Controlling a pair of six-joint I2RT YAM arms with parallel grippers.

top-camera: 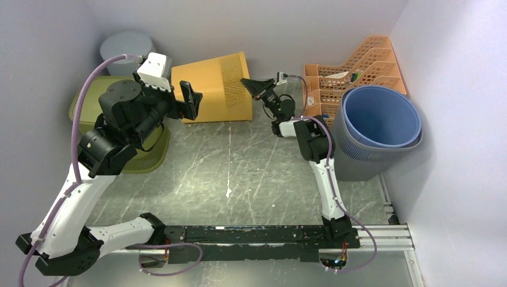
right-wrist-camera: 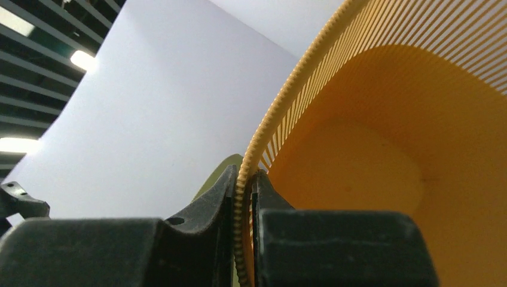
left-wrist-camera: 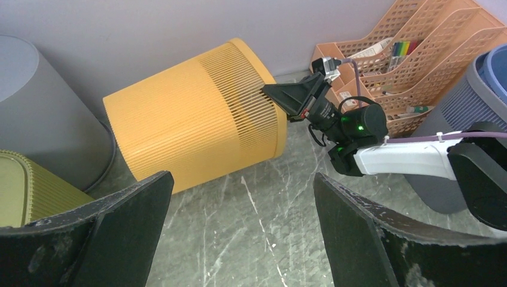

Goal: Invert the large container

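Observation:
The large container [top-camera: 215,86] is an orange slatted bin lying on its side at the back of the table, with its mouth facing right. My right gripper [top-camera: 246,82] is shut on the upper part of its rim [right-wrist-camera: 281,101], one finger inside and one outside. The right wrist view looks into the bin's orange interior [right-wrist-camera: 370,167] past that right gripper [right-wrist-camera: 244,179]. My left gripper [top-camera: 181,103] hangs open just in front of the bin's closed end, holding nothing. In the left wrist view the bin [left-wrist-camera: 197,119] lies beyond the wide-open left gripper [left-wrist-camera: 242,179], and the right gripper [left-wrist-camera: 269,92] pinches the rim.
A grey bin with a blue bin nested inside [top-camera: 376,128] stands at the right. Orange file racks [top-camera: 353,72] line the back right wall. An olive green bin [top-camera: 146,152] lies under the left arm, and a grey container [top-camera: 125,51] stands in the back left corner.

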